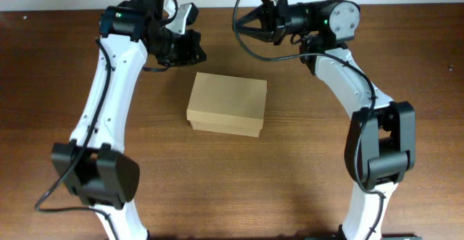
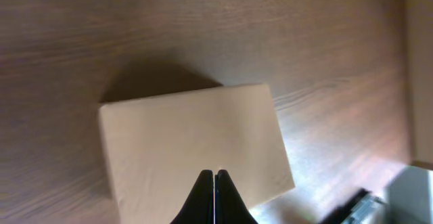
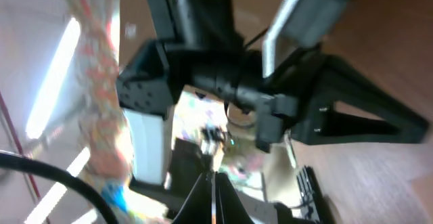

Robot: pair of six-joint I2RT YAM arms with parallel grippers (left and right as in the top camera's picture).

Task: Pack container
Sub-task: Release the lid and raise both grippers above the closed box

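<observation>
Brown wooden table [image 1: 304, 189] supports the work. Left gripper [image 2: 215, 178] and right gripper [image 3: 212, 178] are both closed, holding nothing, raised behind the container [image 1: 227, 104], which sits centred with its lid down. Both are still moving.

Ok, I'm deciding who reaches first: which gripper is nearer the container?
Left. The left gripper hangs shut just beyond the container's far left corner. The right gripper, also shut, sits farther back beyond its far edge, pointing toward the left arm.
</observation>
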